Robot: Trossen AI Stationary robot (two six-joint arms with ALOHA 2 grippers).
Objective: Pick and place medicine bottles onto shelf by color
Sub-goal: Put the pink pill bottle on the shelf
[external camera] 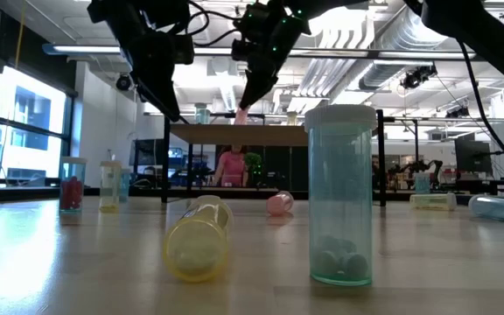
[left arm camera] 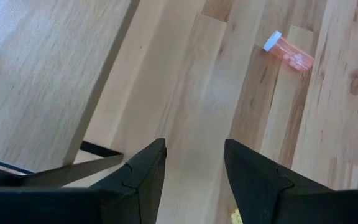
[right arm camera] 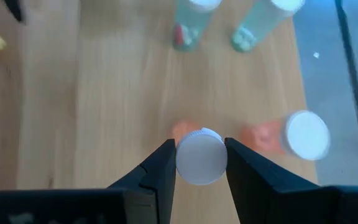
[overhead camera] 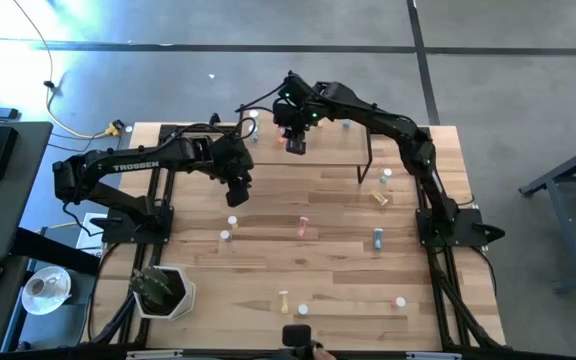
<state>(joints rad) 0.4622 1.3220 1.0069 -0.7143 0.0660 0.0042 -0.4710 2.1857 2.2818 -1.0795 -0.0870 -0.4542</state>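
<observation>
Your right tool (right arm camera: 197, 163) hangs over the shelf (overhead camera: 313, 160) at about twelve o'clock on the bench (overhead camera: 268, 250), its fingers closed partway on the white cap of a pink-red bottle (right arm camera: 199, 155) held upright just above the board. A second pink-red bottle (right arm camera: 294, 135) stands close beside it, and two more stand farther along the shelf, one with red contents (right arm camera: 188, 22) and one with green (right arm camera: 260, 22). Your left tool (left arm camera: 194, 168) (parted, holding nothing) hovers beside the shelf's leg. In the low view, a clear green bottle (external camera: 341, 197) holds a few pale pills, and a yellow bottle (external camera: 201, 238) lies beside it.
</observation>
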